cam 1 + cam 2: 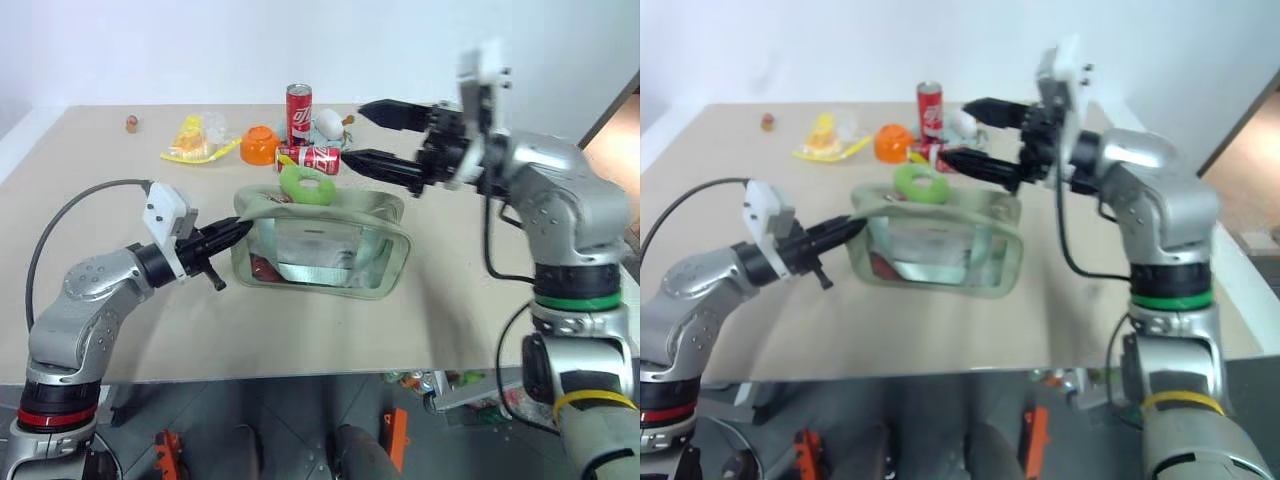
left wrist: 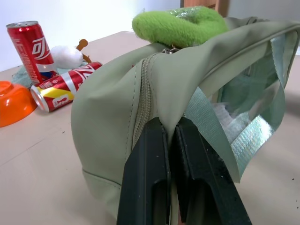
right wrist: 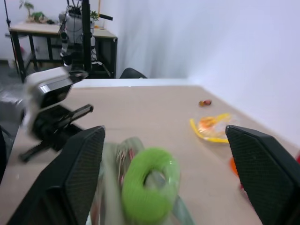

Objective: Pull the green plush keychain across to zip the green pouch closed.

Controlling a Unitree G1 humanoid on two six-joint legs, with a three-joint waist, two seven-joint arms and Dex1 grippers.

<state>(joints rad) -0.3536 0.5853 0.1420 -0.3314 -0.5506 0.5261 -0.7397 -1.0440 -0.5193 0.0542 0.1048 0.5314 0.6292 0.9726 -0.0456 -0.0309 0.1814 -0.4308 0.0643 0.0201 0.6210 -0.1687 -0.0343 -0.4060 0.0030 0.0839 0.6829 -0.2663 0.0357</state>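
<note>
Table (image 1: 300, 340), tan, near to far.
Left gripper (image 1: 238, 231): near left, fingers (image 2: 145, 178) clamped on the left end of the green pouch (image 1: 325, 250), beside the zipper seam.
Green pouch: table centre, clear window facing near.
Green plush keychain (image 1: 307, 186): atop the pouch, toward its left end.
Right gripper (image 1: 362, 135): raised above the pouch's far right, fingers spread wide, empty.
Far: orange bowl (image 1: 261, 146), upright red can (image 1: 299, 113), fallen red can (image 1: 310, 158), yellow wrapper (image 1: 196, 140).
</note>
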